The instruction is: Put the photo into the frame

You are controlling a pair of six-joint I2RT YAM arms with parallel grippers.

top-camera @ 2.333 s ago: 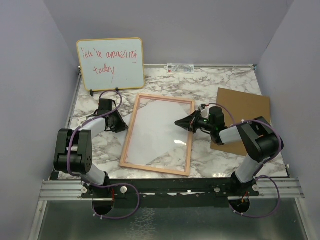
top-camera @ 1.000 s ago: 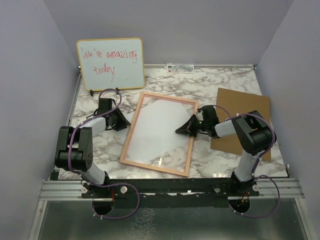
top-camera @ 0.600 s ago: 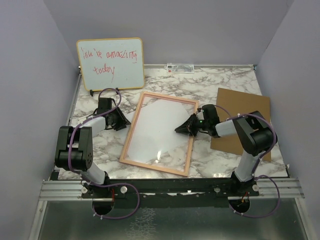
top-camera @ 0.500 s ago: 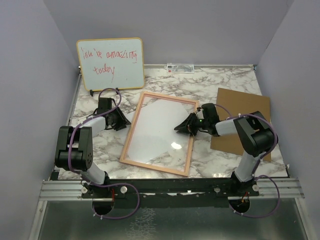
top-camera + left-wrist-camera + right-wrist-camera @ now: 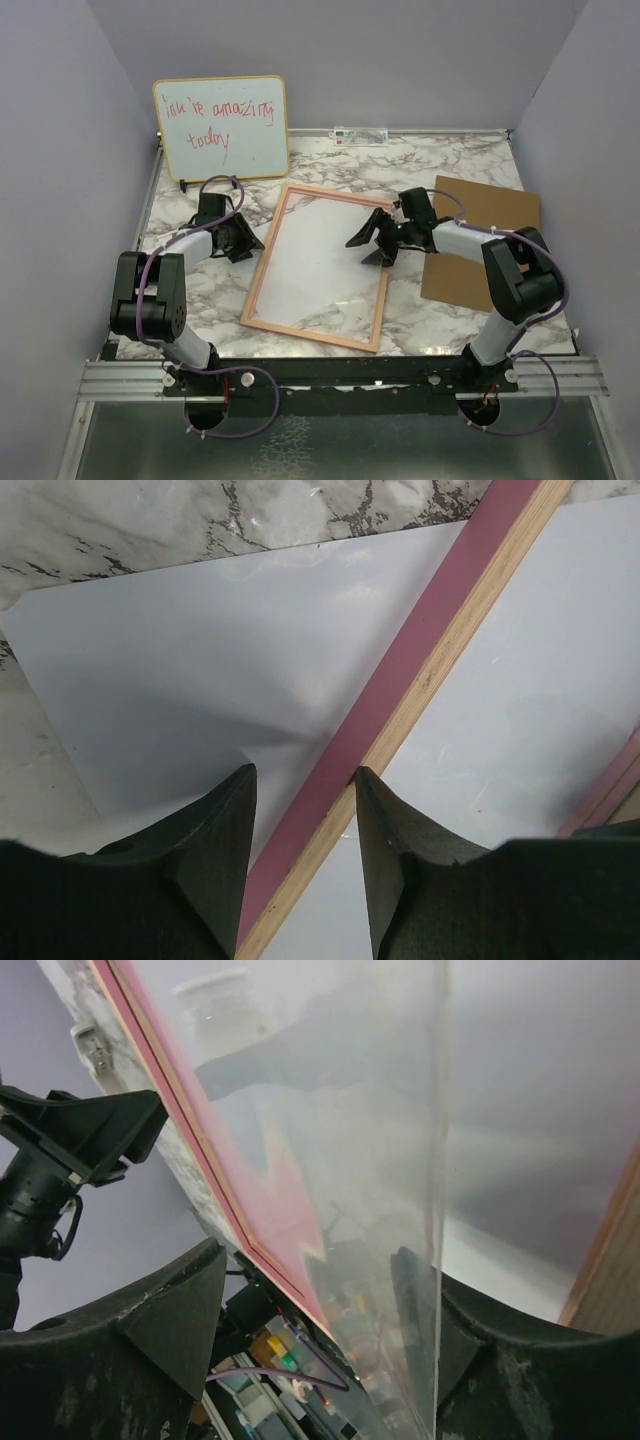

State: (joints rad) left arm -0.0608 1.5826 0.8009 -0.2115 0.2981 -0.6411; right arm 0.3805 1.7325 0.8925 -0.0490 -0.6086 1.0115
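Top external: the frame (image 5: pixel 310 337) lies on the table (image 5: pixel 450 160). Spread, the left claw (image 5: pixel 303 780) straddles its 9 o'clock rail; the right claw (image 5: pixel 365 251), also spread, hovers at 3 o'clock. White side up, the photo (image 5: pixel 170 670) pokes out under that rail.

We see the frame (image 5: pixel 310 338) lying flat near the centre of the table (image 5: pixel 440 170), long side running near-to-far and skewed a little, with the far end sitting further right. It has a thin pinkish light-wood border and is clear in the middle, so marble shows through the near part. The photo (image 5: pixel 320 240) is plain white side up, so we get no print. It covers the far part of the opening. In the left wrist view the sheet shows on both sides of the left rail, one corner out on bare marble. It looks to pass under that rail, but we can't confirm.
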